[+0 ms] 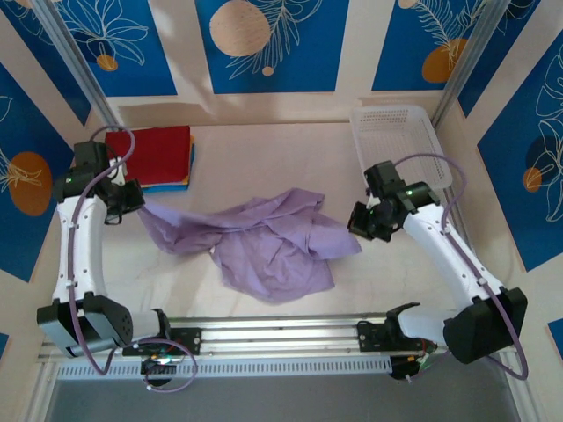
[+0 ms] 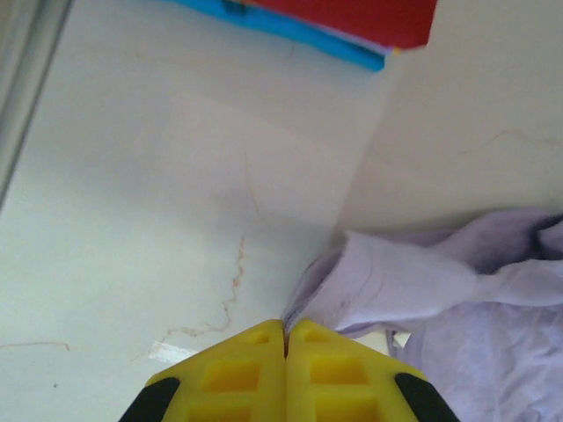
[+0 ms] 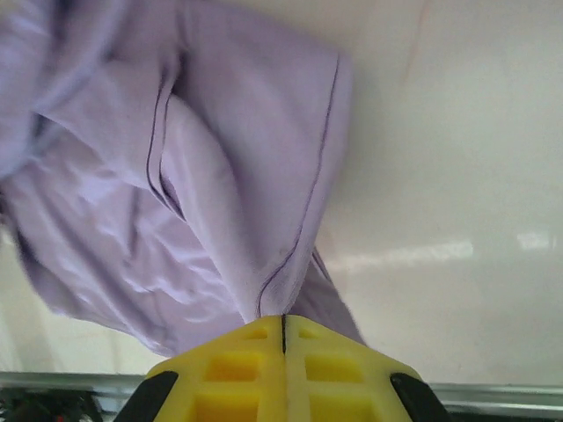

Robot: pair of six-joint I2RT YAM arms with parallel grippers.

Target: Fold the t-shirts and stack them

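Left wrist shows folded shirts; right wrist, lavender tee.

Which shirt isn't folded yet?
The lavender tee, lying crumpled in the middle; the others sit folded in a stack at the back left, red on top.

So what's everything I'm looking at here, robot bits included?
purple t-shirt: one, lavender, crumpled mid-table.
folded shirts: one stack, red on top, blue and yellow edges beneath, far left corner.
basket: one, white, perforated, far right corner.
table: one, pale cream.
wall panels: several, blue with leaf patterns, around the table.
left gripper: one, yellow fingers, shut on the purple t-shirt's left edge.
right gripper: one, yellow fingers, shut on its right edge.
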